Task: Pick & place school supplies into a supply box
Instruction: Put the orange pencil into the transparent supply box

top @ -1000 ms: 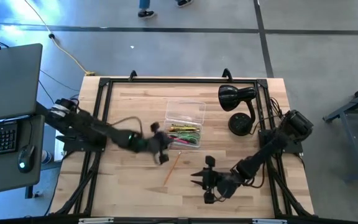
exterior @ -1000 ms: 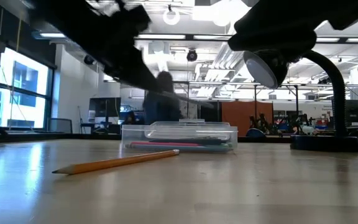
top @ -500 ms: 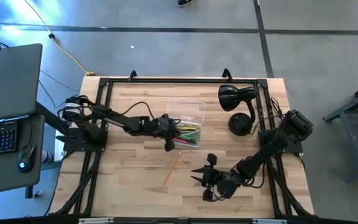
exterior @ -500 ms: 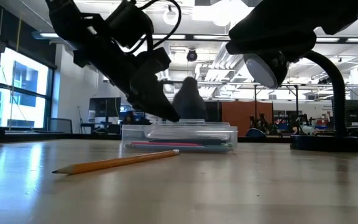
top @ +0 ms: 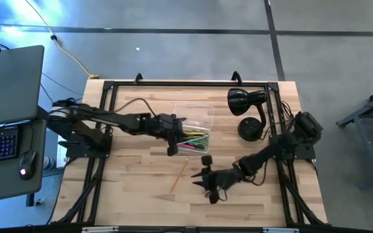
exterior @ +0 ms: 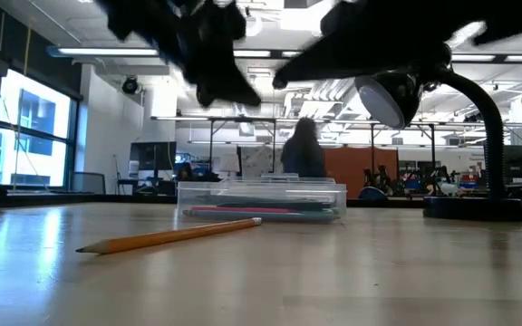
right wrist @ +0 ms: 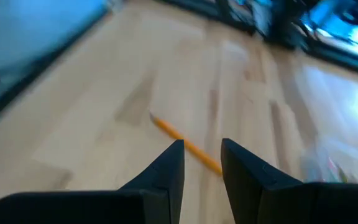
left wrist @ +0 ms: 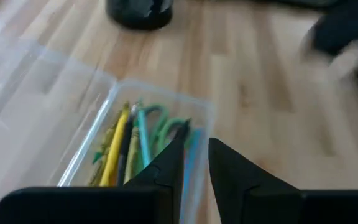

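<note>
Supply box (top: 193,126): clear plastic, mid-desk, w/ a bundle of pens & pencils in its near half.

High view: left gripper (top: 171,138) sits at the box's left edge; half a sec ago it reached over the box contents, a sec ago it was short of the box, nearer the desk's front. It has pulled back toward the box's left side. Right gripper (top: 207,182) is still just right of the loose yellow pencil (top: 178,175), which lies on bare desk (top: 135,188) in front of the box, same spot as before. Black desk lamp (top: 248,111) stands at back right.

Low view: yellow pencil (exterior: 169,235) lies flat in the foreground, supply box (exterior: 261,199) behind it w/ pens visible thru the wall. Left arm is lifted clear above the box, whereas half a sec ago it dipped to the rim.

Left wrist view: gripper fingers (left wrist: 163,168) parted w/ a narrow gap, nothing betw. them; below lie yellow & green pens and green-handled scissors (left wrist: 166,127) inside the box. Judgement: an item was prob. just released there, so one more supply is stowed.

Right wrist view: right gripper (right wrist: 202,163) part-open & empty, yellow pencil (right wrist: 185,146) right ahead betw. the finger line. Likely next pick; it looks like the last loose item on the desk.
</note>
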Controlling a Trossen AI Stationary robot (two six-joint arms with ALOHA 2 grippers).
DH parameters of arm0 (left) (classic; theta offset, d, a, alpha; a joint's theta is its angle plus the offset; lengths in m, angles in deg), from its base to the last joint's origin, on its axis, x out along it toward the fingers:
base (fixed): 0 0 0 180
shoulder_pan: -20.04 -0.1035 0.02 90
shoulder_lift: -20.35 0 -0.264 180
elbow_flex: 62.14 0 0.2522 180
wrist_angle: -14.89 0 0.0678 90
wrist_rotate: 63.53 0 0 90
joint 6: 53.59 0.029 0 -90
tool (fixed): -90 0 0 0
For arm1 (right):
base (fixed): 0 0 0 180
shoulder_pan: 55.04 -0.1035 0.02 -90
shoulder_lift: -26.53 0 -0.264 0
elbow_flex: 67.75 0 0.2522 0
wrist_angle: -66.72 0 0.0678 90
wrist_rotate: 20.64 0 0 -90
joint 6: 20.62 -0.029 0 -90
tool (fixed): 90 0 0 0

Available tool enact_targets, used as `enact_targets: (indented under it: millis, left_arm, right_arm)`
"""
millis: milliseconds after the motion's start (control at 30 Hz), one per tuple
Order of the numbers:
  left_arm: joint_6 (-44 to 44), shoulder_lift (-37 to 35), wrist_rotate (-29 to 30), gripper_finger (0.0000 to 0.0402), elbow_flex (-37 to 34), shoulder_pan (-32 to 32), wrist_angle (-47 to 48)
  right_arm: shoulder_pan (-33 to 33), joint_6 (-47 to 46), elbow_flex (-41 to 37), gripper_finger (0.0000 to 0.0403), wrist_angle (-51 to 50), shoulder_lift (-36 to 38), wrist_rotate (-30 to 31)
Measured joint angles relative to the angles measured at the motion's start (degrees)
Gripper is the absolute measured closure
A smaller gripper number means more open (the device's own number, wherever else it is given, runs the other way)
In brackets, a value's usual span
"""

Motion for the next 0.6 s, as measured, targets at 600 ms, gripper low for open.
enact_targets:
  millis: [600]
  left_arm:
    - [-0.22,-26.87,-1.31,0.034,12.19,0.02,21.23]
  right_arm:
    - [14.77,16.09,3.91,0.0318,22.74,-18.76,-33.3]
